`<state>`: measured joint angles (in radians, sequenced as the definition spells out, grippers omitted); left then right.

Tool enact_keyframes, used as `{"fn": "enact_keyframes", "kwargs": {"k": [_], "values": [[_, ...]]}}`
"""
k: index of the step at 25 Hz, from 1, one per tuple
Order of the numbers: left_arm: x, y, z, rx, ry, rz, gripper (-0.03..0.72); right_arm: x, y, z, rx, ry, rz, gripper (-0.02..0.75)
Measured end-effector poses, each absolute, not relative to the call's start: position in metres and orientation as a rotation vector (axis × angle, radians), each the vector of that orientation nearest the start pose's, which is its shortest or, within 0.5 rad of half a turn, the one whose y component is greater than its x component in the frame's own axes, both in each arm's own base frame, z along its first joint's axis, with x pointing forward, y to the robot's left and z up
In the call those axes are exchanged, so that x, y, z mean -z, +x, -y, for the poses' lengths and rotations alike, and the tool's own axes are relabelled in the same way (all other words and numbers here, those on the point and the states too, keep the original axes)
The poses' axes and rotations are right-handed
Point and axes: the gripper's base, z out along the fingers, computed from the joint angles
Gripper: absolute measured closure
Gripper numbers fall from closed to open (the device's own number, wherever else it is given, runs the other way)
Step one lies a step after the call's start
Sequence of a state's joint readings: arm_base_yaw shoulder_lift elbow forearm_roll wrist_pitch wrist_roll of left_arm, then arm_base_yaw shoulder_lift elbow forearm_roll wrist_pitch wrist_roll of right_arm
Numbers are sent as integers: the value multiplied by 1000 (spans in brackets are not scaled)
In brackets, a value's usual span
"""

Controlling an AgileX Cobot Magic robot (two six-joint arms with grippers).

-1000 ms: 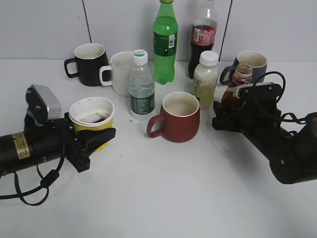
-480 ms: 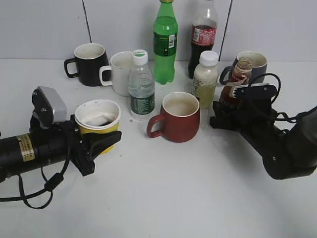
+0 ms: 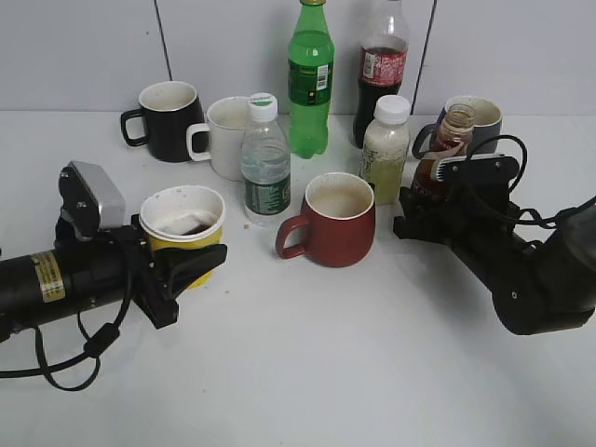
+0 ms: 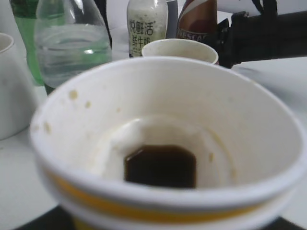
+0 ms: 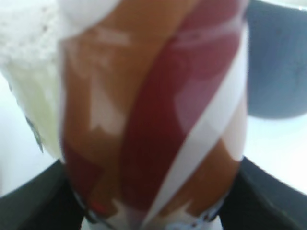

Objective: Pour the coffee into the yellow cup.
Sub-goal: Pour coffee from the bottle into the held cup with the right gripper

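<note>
The yellow cup (image 3: 184,238) has a white rim and stands at the left, gripped by my left gripper (image 3: 182,251), which is shut on its lower wall. In the left wrist view the cup (image 4: 144,96) fills the frame, with a small pool of dark coffee (image 4: 160,166) at its bottom. My right gripper (image 3: 431,201) is shut on the lower body of the brown Nescafe bottle (image 3: 451,140), which stands upright and uncapped at the right. In the right wrist view the bottle's swirl label (image 5: 153,110) fills the frame between the dark fingers (image 5: 29,206).
A red mug (image 3: 335,228) stands in the middle between the grippers. Behind it are a water bottle (image 3: 265,168), a milky drink bottle (image 3: 385,149), a green bottle (image 3: 310,79), a cola bottle (image 3: 383,65), a white mug (image 3: 223,140), a black mug (image 3: 168,119) and a grey mug (image 3: 482,114).
My left gripper has moved a little to the right with the cup. My right gripper has shifted slightly, and the bottle is still at the same height.
</note>
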<state>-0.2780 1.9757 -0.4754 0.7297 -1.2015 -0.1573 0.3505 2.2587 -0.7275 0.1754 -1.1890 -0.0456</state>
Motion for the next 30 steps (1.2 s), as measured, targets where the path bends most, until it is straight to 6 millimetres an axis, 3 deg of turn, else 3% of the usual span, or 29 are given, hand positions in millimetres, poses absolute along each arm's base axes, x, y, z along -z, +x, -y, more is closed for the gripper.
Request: {"fn": "enact_keyframes", "kwargs": {"k": [4, 10, 15, 18, 25, 30], "values": [[-101, 249, 130, 715, 839, -1684, 361, -45, 324, -103, -103, -199, -1851, 220], [-101, 250, 130, 713, 835, -1685, 361, -62, 307, -97, -95, -218, -1853, 220], [-102, 252, 133, 714, 840, -1670, 361, -87, 293, -94, -96, -262, -1807, 220], [-107, 255, 145, 727, 865, -1629, 361, -107, 287, -95, -97, -322, -1781, 220], [-118, 265, 165, 781, 842, -1578, 362, -152, 279, -108, -170, -523, -1706, 220], [-128, 272, 181, 821, 844, -1525, 362, -172, 282, -122, -187, -633, -1678, 220]]}}
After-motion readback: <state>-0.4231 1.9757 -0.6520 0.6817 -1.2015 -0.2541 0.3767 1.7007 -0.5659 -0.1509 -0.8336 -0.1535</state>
